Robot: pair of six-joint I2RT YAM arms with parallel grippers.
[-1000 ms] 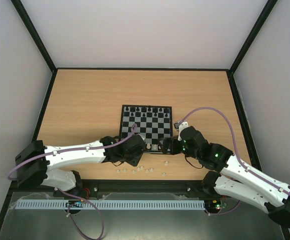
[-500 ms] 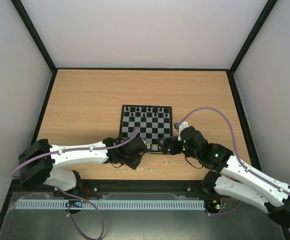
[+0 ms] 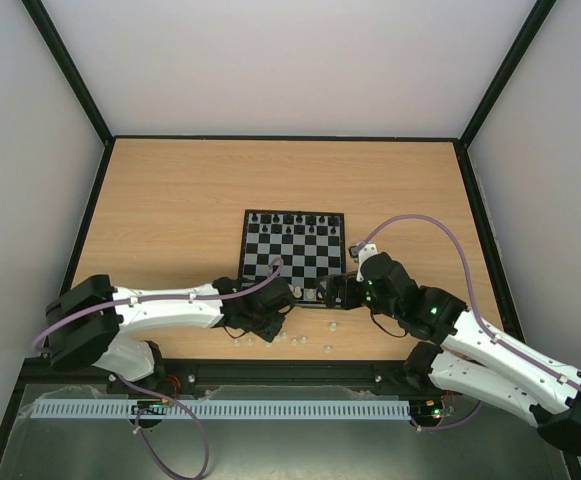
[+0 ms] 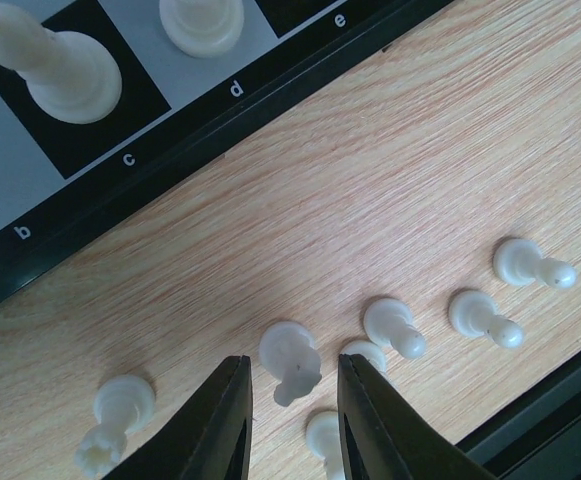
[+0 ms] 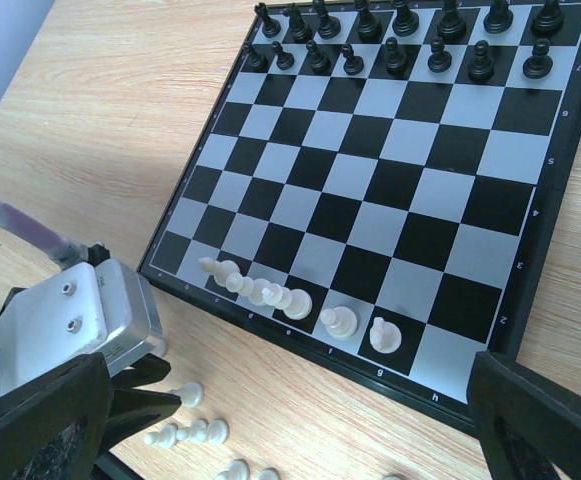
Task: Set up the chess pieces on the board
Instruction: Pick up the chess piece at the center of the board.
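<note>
The left gripper [image 4: 292, 400] has drawn back from the small black-and-pale checked board [image 4: 170, 150]. Its jaws have narrowed around a tiny cream chess piece [image 4: 290, 362] lying by the wooden worktop's [image 4: 420, 150] near edge, likely starting a pick-up; I cannot tell if they pinch it. The right gripper [image 5: 290, 400] gapes wide.

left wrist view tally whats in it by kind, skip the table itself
white chess pieces: 9 (2 standing on the board, 7 loose on the table, two of those partly hidden)
board: 1
gripper fingers: 2
total: 12
</note>
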